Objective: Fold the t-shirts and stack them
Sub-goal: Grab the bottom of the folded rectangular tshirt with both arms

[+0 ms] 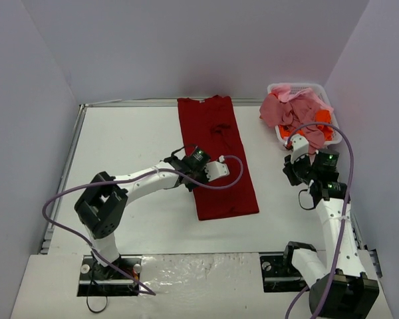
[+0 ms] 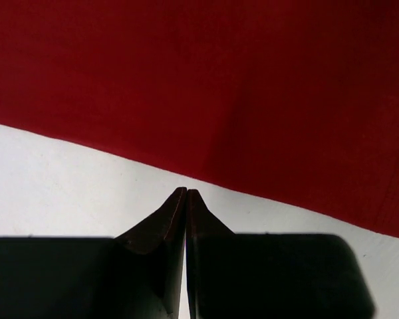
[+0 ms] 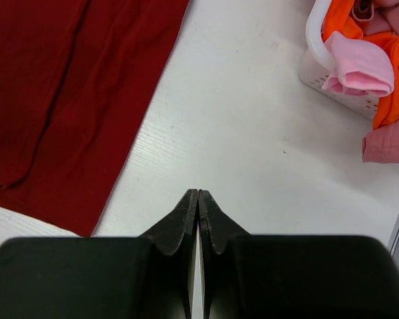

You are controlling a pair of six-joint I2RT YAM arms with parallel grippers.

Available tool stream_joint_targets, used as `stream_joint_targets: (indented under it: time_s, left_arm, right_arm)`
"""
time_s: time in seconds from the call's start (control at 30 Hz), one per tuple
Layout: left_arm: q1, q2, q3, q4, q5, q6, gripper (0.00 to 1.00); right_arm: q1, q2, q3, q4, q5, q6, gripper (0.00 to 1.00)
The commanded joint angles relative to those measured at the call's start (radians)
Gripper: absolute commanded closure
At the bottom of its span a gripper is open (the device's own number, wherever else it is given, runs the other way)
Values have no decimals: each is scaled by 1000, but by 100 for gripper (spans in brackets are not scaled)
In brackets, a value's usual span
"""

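A large dark red t-shirt (image 1: 216,156) lies flat on the table as a long strip, collar at the far end. My left gripper (image 1: 188,181) sits at the shirt's left edge. In the left wrist view it (image 2: 187,191) is shut over bare white table, just short of the red cloth (image 2: 239,93), holding nothing. My right gripper (image 1: 290,174) hovers right of the shirt, near the basket. It (image 3: 198,193) is shut and empty above the table. Pink, salmon and orange t-shirts (image 1: 296,109) are heaped in the basket; a pink one (image 3: 359,66) hangs over its rim.
The white plastic basket (image 1: 322,90) stands at the back right corner, with its wall (image 3: 336,93) also in the right wrist view. White walls enclose the table on three sides. A purple cable loops beside each arm.
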Motion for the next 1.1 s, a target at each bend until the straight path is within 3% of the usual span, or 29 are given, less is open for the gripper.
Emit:
stream_joint_targets:
  time_s: [0.0, 0.63, 1.07]
  left_arm:
    - [4, -8, 48, 15, 46, -50, 98]
    - [20, 176, 110, -17, 74, -120, 98]
    - [139, 247, 133, -83, 135, -151, 98]
  right_arm:
    - [-9, -37, -27, 24, -7, -34, 100]
    - [-22, -42, -52, 35, 14, -45, 96]
    - [-22, -31, -59, 35, 23, -52, 89]
